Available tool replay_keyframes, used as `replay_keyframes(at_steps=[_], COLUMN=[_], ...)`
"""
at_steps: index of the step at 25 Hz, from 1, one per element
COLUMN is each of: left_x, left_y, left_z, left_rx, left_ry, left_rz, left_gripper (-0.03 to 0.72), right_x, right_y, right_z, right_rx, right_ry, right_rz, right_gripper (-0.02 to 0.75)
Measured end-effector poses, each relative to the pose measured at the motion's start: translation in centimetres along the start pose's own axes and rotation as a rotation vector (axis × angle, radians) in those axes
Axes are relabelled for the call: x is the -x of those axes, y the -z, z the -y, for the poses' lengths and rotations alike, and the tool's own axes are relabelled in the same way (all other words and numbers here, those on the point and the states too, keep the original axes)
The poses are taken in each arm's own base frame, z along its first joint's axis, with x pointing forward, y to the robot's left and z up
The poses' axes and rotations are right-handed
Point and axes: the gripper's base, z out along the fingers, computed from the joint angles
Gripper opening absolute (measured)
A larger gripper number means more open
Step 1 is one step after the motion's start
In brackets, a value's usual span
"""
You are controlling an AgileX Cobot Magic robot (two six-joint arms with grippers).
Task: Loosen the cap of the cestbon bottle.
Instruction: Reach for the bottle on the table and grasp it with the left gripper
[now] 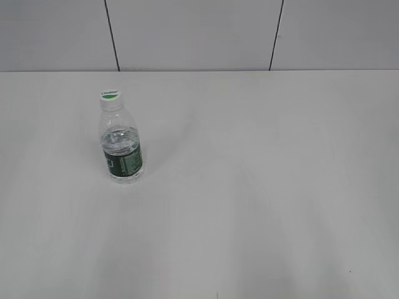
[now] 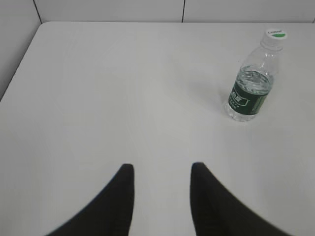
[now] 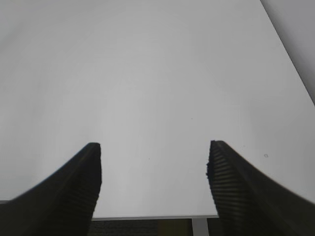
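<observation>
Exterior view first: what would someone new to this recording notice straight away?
A single small bottle stands upright on the left part of a bare white table, its white cap on and a dark green label around its lower body. Neither arm shows in that view; the wrist views show the left gripper and the right gripper open, holding nothing, away from the bottle.

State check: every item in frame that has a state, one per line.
Small clear plastic cestbon bottle with dark green label: upright on the table, partly filled, untouched.
White screw cap with green mark: on the bottle.
Left gripper: open, empty, short of the bottle.
Right gripper: open wide, empty, over bare white table.
</observation>
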Motion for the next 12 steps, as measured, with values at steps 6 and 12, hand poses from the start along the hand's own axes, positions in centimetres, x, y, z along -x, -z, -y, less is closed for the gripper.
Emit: replay_keyframes(at_steps=[6, 12], left_x=[0.00, 0.00], left_y=[0.00, 0.00], left_z=[0.00, 0.07], left_rx=[0.000, -0.007], left_ry=[0.000, 0.004], left_rz=[0.000, 0.000], left_gripper=[0.244, 0.244], right_x=[0.00, 0.00], right_y=[0.00, 0.00], right_z=[0.00, 0.00], right_rx=[0.000, 0.000], right_ry=[0.000, 0.000], right_rz=[0.000, 0.000], right_gripper=[0.517, 0.517])
